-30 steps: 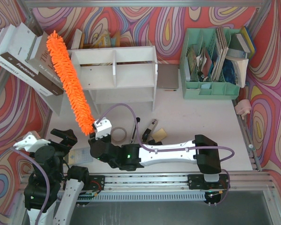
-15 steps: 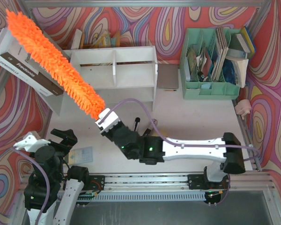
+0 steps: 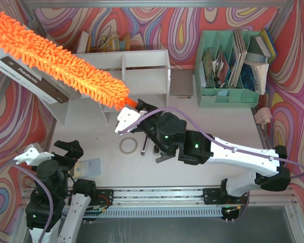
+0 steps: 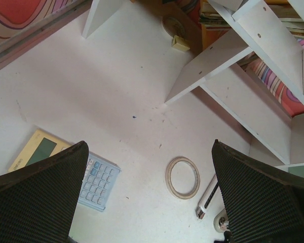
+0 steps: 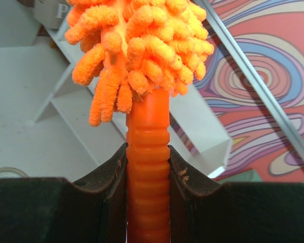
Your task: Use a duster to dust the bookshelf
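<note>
The right jaws pinch the duster's [image 3: 58, 55] short orange handle [image 5: 147, 147]. In the right wrist view the two pads press flat on either side of its ribbed shaft, just below the first shaggy strands. From there the fluffy head runs out towards the far-left corner of the counter [image 3: 218, 126]. It crosses above the left compartment of the bookshelf [image 3: 144, 81], which stands at the far edge, and above the books [image 3: 25, 66] leaning beside it. From overhead I cannot tell whether the strands touch the shelf top or hang just over it.

The left jaws are spread and empty, held well above the counter by the near-left corner over a calculator [image 4: 66, 169]. A tape ring [image 4: 182, 177] lies nearer the middle of the counter.

The duster looks very light, and its strands are soft enough to flatten at the lightest press, so wiping should need almost no downward force. The handle is the only stiff part and the right place to hold. Its ribs should stop it sliding through the pads, though the round shaft could twist between them. Because the head is long and the grip sits at one end, small wrist turns will likely swing the far tip widely. That tip is close to the leaning books, which could be nudged. Getting into the compartments probably means angling the head to pass the central divider.
</note>
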`<state>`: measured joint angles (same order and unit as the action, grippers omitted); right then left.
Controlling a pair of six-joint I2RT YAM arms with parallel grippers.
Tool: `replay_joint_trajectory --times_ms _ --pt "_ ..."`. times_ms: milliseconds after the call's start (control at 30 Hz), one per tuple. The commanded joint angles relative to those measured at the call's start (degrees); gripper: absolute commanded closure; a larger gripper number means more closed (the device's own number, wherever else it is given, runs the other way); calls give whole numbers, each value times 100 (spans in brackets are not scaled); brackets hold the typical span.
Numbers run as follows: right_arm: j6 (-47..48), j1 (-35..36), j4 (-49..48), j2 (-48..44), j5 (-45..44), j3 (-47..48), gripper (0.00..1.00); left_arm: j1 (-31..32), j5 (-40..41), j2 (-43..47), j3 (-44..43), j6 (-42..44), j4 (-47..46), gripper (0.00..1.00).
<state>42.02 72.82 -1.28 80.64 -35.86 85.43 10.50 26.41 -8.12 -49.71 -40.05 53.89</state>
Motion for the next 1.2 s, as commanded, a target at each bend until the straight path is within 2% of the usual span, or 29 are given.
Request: replay_joint_trajectory --times_ms 0,200,800,1167 --pt "636 -271 315 -165 358 431 100 -22 -74 142 92 66 -93 2" --pt "921 -490 750 -40 451 657 100 -22 -90 153 93 79 -114 2" --pt "562 -1308 1236 186 1078 698 100 -22 -127 154 102 88 -129 2" --pt "455 -2149 986 378 1372 683 100 -22 -137 135 102 87 -129 2"
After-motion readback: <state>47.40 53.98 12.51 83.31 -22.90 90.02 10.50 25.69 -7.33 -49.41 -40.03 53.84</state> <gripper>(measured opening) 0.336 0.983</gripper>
